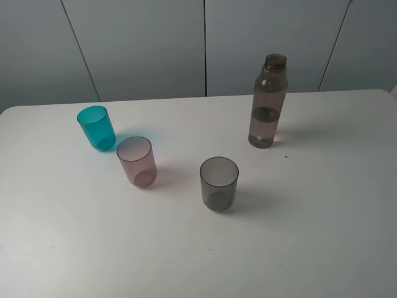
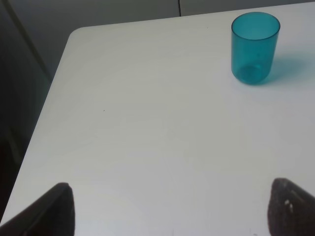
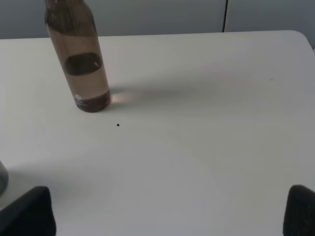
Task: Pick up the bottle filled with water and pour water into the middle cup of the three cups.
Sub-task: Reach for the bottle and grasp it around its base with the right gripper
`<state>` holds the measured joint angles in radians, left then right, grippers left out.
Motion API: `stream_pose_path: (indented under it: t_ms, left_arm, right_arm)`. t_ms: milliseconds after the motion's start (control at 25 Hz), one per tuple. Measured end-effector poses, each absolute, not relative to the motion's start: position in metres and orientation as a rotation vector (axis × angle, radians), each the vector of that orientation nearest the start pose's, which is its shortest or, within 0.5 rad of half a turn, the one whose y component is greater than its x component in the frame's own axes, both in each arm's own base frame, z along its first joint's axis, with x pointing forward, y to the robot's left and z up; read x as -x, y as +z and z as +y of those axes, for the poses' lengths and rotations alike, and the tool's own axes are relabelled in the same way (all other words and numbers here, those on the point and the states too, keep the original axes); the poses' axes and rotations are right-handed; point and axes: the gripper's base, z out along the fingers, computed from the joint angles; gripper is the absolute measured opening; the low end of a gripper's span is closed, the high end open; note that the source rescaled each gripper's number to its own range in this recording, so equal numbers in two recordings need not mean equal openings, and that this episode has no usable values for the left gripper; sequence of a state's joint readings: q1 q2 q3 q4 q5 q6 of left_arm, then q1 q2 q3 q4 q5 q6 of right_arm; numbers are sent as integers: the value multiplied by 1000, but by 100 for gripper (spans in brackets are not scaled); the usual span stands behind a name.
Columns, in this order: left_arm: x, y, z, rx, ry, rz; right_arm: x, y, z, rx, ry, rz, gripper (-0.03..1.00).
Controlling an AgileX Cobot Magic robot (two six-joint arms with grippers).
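The brownish-pink tinted bottle [image 1: 268, 102] stands upright and uncapped at the back right of the white table [image 1: 335, 211], partly filled with water; it also shows in the right wrist view [image 3: 81, 59]. The three cups stand in a diagonal row: teal [image 1: 97, 127], pink middle cup [image 1: 137, 162], smoky grey [image 1: 219, 183]. The teal cup shows in the left wrist view [image 2: 254, 47]. My left gripper [image 2: 172, 209] is open and empty, short of the teal cup. My right gripper [image 3: 170, 211] is open and empty, short of the bottle. Neither arm shows in the high view.
The table's left edge [image 2: 47, 105] and rounded far corner show in the left wrist view. A grey panelled wall [image 1: 205, 43] stands behind the table. A small dark speck [image 3: 117, 125] lies near the bottle.
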<state>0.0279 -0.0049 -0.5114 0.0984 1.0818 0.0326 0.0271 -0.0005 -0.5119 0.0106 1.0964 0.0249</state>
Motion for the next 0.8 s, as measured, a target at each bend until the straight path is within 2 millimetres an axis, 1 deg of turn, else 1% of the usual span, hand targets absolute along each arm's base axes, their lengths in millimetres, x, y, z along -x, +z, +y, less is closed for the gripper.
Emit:
stream_pose_path:
  t_ms: [800]
  left_arm:
    - [8, 279, 8, 2, 155, 2049]
  right_arm:
    - [8, 278, 1, 3, 45, 2068, 100]
